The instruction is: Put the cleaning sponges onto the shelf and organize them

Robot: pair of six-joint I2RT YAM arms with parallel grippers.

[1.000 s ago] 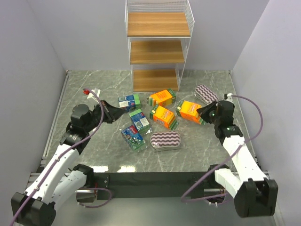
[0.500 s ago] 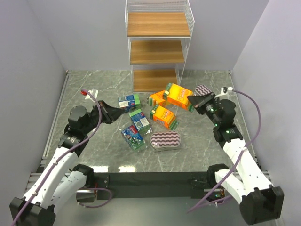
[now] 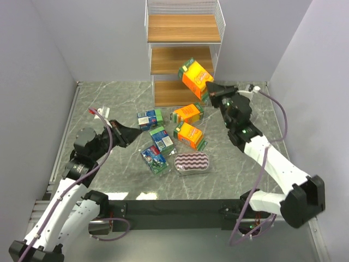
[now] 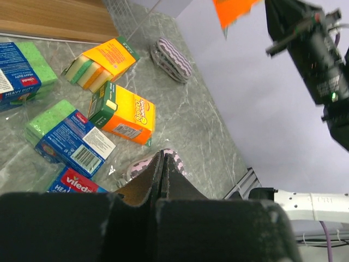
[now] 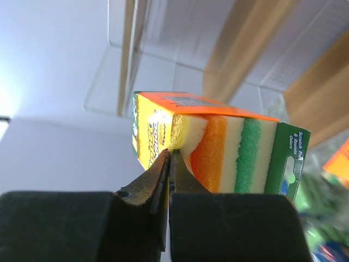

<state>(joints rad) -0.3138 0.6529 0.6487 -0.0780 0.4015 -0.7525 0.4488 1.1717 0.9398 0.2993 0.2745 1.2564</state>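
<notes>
My right gripper (image 3: 211,87) is shut on the yellow corner of an orange sponge pack (image 3: 195,75), held in the air in front of the shelf (image 3: 182,28) at its middle tier. In the right wrist view the fingertips (image 5: 175,159) pinch that pack (image 5: 218,139). My left gripper (image 3: 134,131) is shut and empty, high over the table left of the packs (image 4: 163,156). On the table lie two orange packs (image 3: 188,113) (image 3: 189,135), three blue-green packs (image 3: 150,117) (image 3: 162,139) (image 3: 154,158) and a striped oval pad (image 3: 192,162). A second oval pad (image 4: 172,57) shows in the left wrist view.
The shelf's three wooden boards are bare, and its white wire frame (image 3: 218,22) rises at the back middle. Grey walls close in both sides. The right arm (image 3: 262,153) stretches across the right side of the table.
My right gripper has lifted the orange pack off the table and carried it up and left to the shelf's front. My left gripper has drifted slightly nearer and stayed shut.
</notes>
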